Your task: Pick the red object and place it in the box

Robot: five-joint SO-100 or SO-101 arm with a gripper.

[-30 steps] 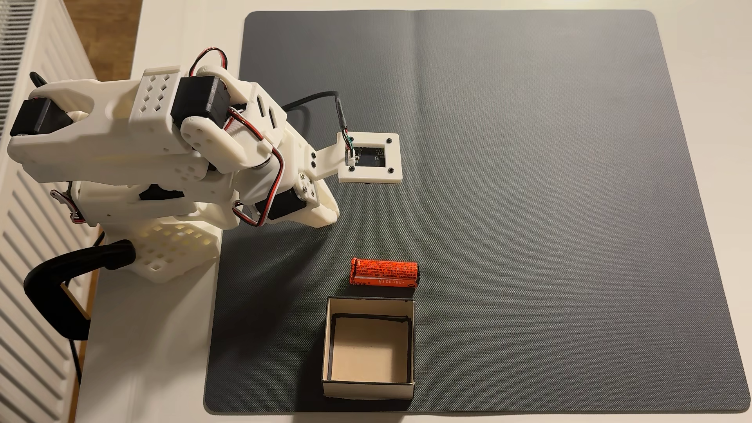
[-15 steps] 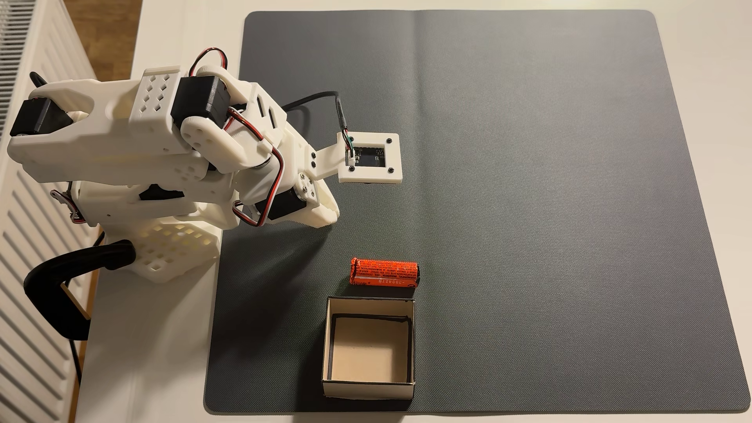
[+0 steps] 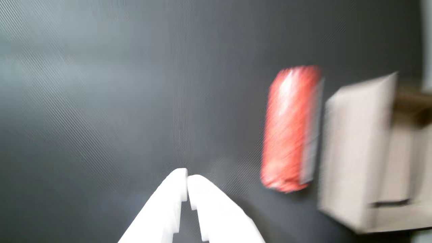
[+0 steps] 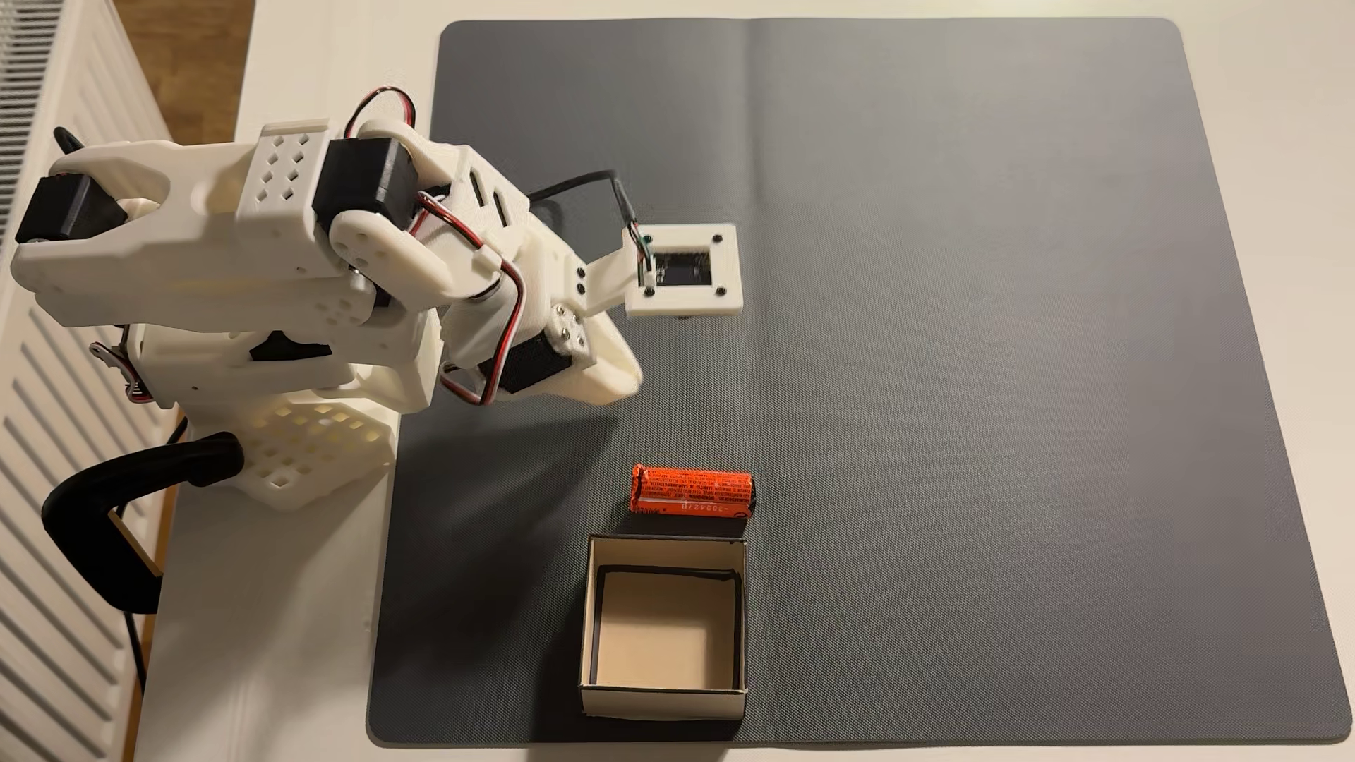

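White printed arm (image 4: 220, 220), black servos (image 4: 363, 179), red-black wires (image 4: 506, 330), perforated base (image 4: 308, 454)

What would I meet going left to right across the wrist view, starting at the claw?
The shut claw at the bottom edge → bare dark mat between → the red object, lying on the mat → the box, close beside it with a narrow gap. The picture is blurred.
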